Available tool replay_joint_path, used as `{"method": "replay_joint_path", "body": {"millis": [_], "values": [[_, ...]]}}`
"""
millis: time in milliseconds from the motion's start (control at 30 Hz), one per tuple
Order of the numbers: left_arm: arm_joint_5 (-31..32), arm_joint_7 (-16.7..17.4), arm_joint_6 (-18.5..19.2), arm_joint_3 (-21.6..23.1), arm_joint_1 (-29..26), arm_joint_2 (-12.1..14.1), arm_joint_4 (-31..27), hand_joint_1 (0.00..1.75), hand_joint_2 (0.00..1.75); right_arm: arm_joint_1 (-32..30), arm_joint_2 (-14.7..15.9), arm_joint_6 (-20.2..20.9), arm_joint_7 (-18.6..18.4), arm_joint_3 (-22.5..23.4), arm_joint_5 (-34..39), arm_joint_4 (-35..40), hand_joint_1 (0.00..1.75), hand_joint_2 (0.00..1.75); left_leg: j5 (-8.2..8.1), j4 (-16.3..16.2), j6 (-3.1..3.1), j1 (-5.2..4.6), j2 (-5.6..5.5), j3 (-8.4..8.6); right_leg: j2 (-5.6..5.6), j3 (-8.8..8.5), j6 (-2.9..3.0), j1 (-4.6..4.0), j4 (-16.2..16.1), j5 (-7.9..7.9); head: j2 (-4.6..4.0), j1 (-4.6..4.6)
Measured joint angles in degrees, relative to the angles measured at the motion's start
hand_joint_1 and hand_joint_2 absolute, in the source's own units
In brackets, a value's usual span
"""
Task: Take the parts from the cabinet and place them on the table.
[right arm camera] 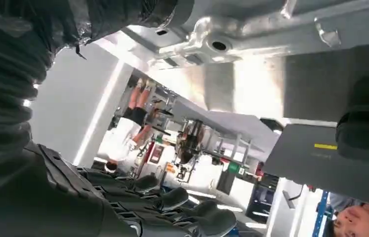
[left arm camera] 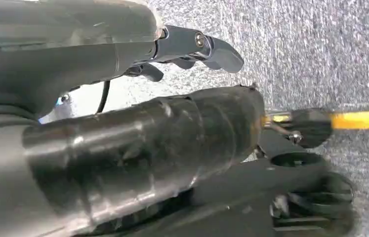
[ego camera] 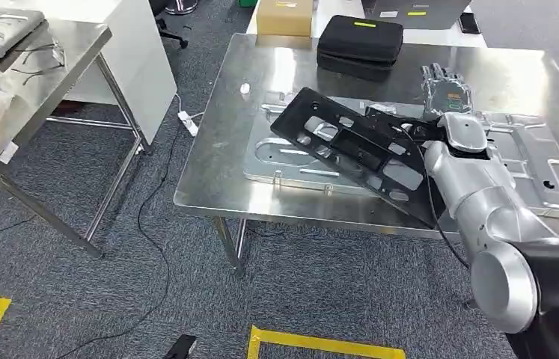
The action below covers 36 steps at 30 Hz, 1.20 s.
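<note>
Right hand [ego camera: 447,88] stretched out flat over the far right of the shiny steel bench [ego camera: 209,161], fingers extended and slightly apart, nothing held; in the right wrist view the dark fingers [right arm camera: 172,197] likewise straight and free of any part. Just near of that hand, under the silver right forearm [ego camera: 478,194], long black plastic panel with cut-out windows [ego camera: 351,142] lying diagonally across the flat silver stamped-metal plate [ego camera: 291,168], near right end hidden by the arm, contact with the wrist impossible to judge. Second silver stamped-metal part [ego camera: 545,161] on the bench's right side, partly covered by the same arm. Black zipped case [ego camera: 360,43] at the far edge. Left hand [left arm camera: 192,47] hanging over grey carpet [left arm camera: 320,44], fingers loosely extended around nothing; thumb blurred, dark shapes beside it hard to make out.
</note>
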<state>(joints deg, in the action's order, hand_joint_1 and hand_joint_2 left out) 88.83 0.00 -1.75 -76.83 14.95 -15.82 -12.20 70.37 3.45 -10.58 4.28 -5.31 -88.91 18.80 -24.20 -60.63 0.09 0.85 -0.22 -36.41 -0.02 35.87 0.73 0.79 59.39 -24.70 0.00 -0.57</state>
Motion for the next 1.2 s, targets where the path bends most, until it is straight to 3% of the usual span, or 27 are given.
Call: {"method": "replay_joint_path", "body": {"millis": [33, 133, 167, 233, 300, 333, 367, 400, 433, 467, 500, 533, 633, 667, 700, 733, 833, 867, 900, 933, 1000, 1033, 1167, 1200], "values": [[-0.02, 0.02, -0.06, -0.11, 0.04, 0.02, 0.0, 0.0, 0.0, 0.04, 0.07, -0.02, 0.0, 0.02, -0.02, 0.0, 0.0, 1.75, -0.77, 1.26, 0.09, -0.27, 0.01, 0.94, 0.09, 0.35, -0.3, -0.54, 0.38, -0.15, 0.0, -0.04], [-0.42, 0.57, -0.13, -0.31, -0.3, 0.11, 0.0, 0.0, 0.0, -0.6, 0.5, -0.02, -0.11, 0.24, -0.11, -0.09, 0.0, 1.75, -0.47, 1.17, 0.68, -0.39, -0.14, 0.71, 0.03, 0.3, -1.13, -0.36, 0.06, 0.35, 0.0, 0.02], [-0.48, 0.94, -0.39, -0.37, -0.34, 0.15, 0.0, 0.0, 0.0, -0.82, 0.57, -0.09, -0.17, 0.28, -0.11, -0.09, 0.0, 1.75, -0.09, 1.67, 1.24, -0.1, -0.11, 0.9, 0.06, 0.41, -1.4, -0.33, 0.1, 0.19, 0.0, 0.0], [-0.59, 1.2, -0.74, -0.57, -0.32, 0.2, 0.0, 0.0, 0.0, -1.11, 0.98, -0.24, -0.2, 0.57, -0.11, -0.13, 0.0, 1.75, 0.32, 2.07, 1.89, 0.03, -0.02, 0.87, 0.03, 1.52, -1.93, -0.04, 3.19, -2.75, 0.0, 0.05], [-0.68, 1.2, -0.83, -0.79, -0.51, 0.28, 0.0, 0.0, 0.0, -1.49, 1.6, -0.42, -0.26, 0.92, -0.11, -0.2, 0.0, 1.75, 0.45, 2.07, 2.09, 0.01, -0.15, 0.63, 0.04, 5.25, -2.4, 0.04, 12.11, -7.31, 0.0, 0.02], [-0.68, 1.2, -0.9, -0.94, -0.7, 0.37, 0.0, 0.0, 0.0, -1.96, 1.81, -0.41, -0.26, 1.12, -0.11, -0.28, 0.0, 1.75, 0.5, 2.05, 2.14, -0.01, -0.15, 0.55, 0.04, 6.92, -2.54, 0.03, 15.93, -8.61, 0.0, 0.05], [-0.77, 1.2, -0.92, -1.12, -0.86, 0.42, 0.0, 0.0, 0.0, -2.43, 1.86, -0.42, -0.26, 1.16, -0.11, -0.33, 0.0, 1.75, 0.54, 2.02, 2.18, -0.01, -0.14, 0.49, 0.03, 7.43, -2.58, 0.08, 17.29, -8.51, 0.0, 0.05], [-0.85, 1.22, -0.92, -1.18, -0.98, 0.46, 0.0, 0.0, 0.0, -2.79, 1.95, -0.41, -0.26, 1.18, -0.11, -0.35, 0.0, 1.75, 0.59, 1.98, 2.13, 0.0, -0.13, 0.45, 0.02, 6.67, -2.57, 0.15, 15.96, -7.26, 0.0, 0.05], [-0.89, 1.31, -0.94, -1.2, -0.99, 0.46, 0.0, 0.0, 0.0, -2.91, 2.01, -0.42, -0.26, 1.2, -0.11, -0.35, 0.0, 1.75, 0.6, 1.86, 2.11, 0.0, -0.11, 0.39, 0.01, 4.62, -2.48, 0.21, 12.2, -5.09, 0.0, 0.02], [-1.01, 1.33, -0.94, -1.25, -0.96, 0.46, 0.0, 0.0, 0.0, -2.84, 2.03, -0.44, -0.26, 1.27, -0.11, -0.31, 0.0, 1.75, 0.62, 1.73, 2.06, 0.0, -0.1, 0.35, 0.01, 1.52, -2.33, 0.23, 6.55, -2.51, 0.0, 0.05], [-1.01, 1.33, -0.96, -1.29, -0.94, 0.46, 0.0, 0.0, 0.0, -2.73, 2.1, -0.48, -0.24, 1.33, -0.11, -0.28, 0.0, 1.75, 0.62, 1.6, 1.92, -0.03, -0.09, 0.29, 0.04, -1.1, -2.13, 0.22, 1.72, -1.13, 0.0, 0.05], [-1.01, 1.35, -0.98, -1.33, -0.87, 0.46, 0.0, 0.0, 0.0, -2.61, 2.14, -0.57, -0.17, 1.4, -0.11, -0.28, 0.0, 1.75, 0.74, 1.42, 1.52, -0.4, -0.13, -0.02, 0.12, -1.8, -1.97, -0.23, 0.41, -1.9, 0.0, 0.05], [-1.01, 1.35, -1.07, -1.44, -0.96, 0.5, 0.0, 0.0, 0.0, -2.94, 2.23, -0.76, -0.15, 1.6, -0.11, -0.28, 0.0, 1.75, 1.44, 1.81, 0.43, -0.2, -0.17, -0.17, 0.13, -1.23, -1.09, -0.54, 0.35, -1.24, 0.0, 0.0], [-1.01, 1.38, -1.07, -1.46, -1.02, 0.52, 0.0, 0.0, 0.0, -3.04, 2.23, -0.81, -0.15, 1.62, -0.11, -0.28, 0.0, 1.75, 1.61, 1.86, 0.09, -0.46, -0.25, -0.3, 0.05, -1.14, -0.45, -0.19, -0.1, -0.81, 0.0, 0.0], [-1.01, 1.38, -1.09, -1.49, -1.01, 0.59, 0.0, 0.0, 0.0, -3.03, 2.21, -0.87, -0.15, 1.62, -0.11, -0.28, 0.0, 1.75, 0.57, 1.15, -0.07, -0.15, -0.22, -0.77, -0.19, -1.14, 0.09, 0.08, -0.37, -0.37, 0.0, 0.02], [-1.01, 1.38, -1.07, -1.49, -0.97, 0.61, 0.0, 0.0, 0.0, -3.04, 2.21, -1.01, -0.13, 1.62, -0.11, -0.28, 0.0, 1.75, -1.6, -0.9, -0.26, -0.23, -0.1, -1.57, -0.18, -0.87, 0.5, 0.04, -0.47, -0.1, 0.0, -0.06], [-1.01, 1.38, -1.07, -1.51, -1.1, 0.63, 0.0, 0.0, 0.0, -3.3, 2.25, -1.16, -0.11, 1.7, -0.11, -0.31, 0.0, 1.75, -8.6, -13.65, -0.69, -0.1, -0.07, -6.25, -0.31, 0.37, 1.12, -0.18, -0.43, 0.59, 0.0, -0.15], [-1.01, 1.38, -1.07, -1.51, -1.16, 0.66, 0.0, 0.0, 0.0, -3.51, 2.25, -1.16, -0.09, 1.7, -0.11, -0.31, 0.0, 1.75, -9.06, -15.81, -0.77, -0.1, -0.07, -6.71, -0.3, 0.78, 1.16, -0.27, -0.38, 0.9, 0.0, -0.17], [-1.01, 1.38, -1.07, -1.53, -1.16, 0.68, 0.0, 0.0, 0.0, -3.76, 2.25, -1.18, -0.09, 1.7, -0.11, -0.31, 0.0, 1.75, -8.27, -15.0, -0.69, -0.11, -0.08, -5.81, -0.26, 1.12, 1.1, -0.33, -0.33, 1.13, 0.0, -0.15], [-1.01, 1.38, -1.07, -1.53, -1.13, 0.7, 0.0, 0.0, 0.0, -3.93, 2.25, -1.18, -0.09, 1.7, -0.11, -0.31, 0.0, 1.75, -6.68, -11.91, -0.5, -0.12, -0.07, -3.71, -0.18, 1.36, 0.96, -0.39, -0.24, 1.31, 0.0, -0.17], [-1.01, 1.35, -1.07, -1.53, -1.08, 0.74, 0.0, 0.0, 0.0, -3.98, 2.25, -1.25, -0.09, 1.77, -0.11, -0.28, 0.0, 1.75, -3.04, -1.95, 0.25, -0.22, -0.07, 2.55, -0.11, 1.66, 0.67, -0.48, 0.08, 1.58, 0.0, -0.17], [-1.01, 1.35, -1.07, -1.53, -0.94, 0.85, 0.0, 0.0, 0.0, -3.98, 2.25, -1.31, -0.09, 1.88, -0.11, -0.28, 0.0, 1.75, -3.84, 1.39, 0.7, -0.56, -0.08, 4.3, -0.17, 1.87, 0.41, -0.82, 0.29, 1.69, 0.0, -0.15], [-1.18, 1.38, -1.03, -1.62, -1.13, 0.85, 0.0, 0.0, 0.0, -4.17, 2.36, -1.33, -0.02, 2.1, -0.11, -0.28, 0.0, 1.75, -2.78, 1.72, 1.56, -0.78, -0.09, 3.98, -0.24, 2.11, -0.94, -0.51, -0.17, 2.82, 0.0, -0.11], [-1.18, 1.38, -1.03, -1.64, -1.1, 0.83, 0.0, 0.0, 0.0, -4.22, 2.34, -1.33, -0.02, 2.1, -0.11, -0.28, 0.0, 1.75, -2.0, 2.41, 1.84, -0.41, 0.09, 3.94, -0.15, 2.24, -1.22, -0.81, -0.31, 3.01, 0.0, -0.11]]}}
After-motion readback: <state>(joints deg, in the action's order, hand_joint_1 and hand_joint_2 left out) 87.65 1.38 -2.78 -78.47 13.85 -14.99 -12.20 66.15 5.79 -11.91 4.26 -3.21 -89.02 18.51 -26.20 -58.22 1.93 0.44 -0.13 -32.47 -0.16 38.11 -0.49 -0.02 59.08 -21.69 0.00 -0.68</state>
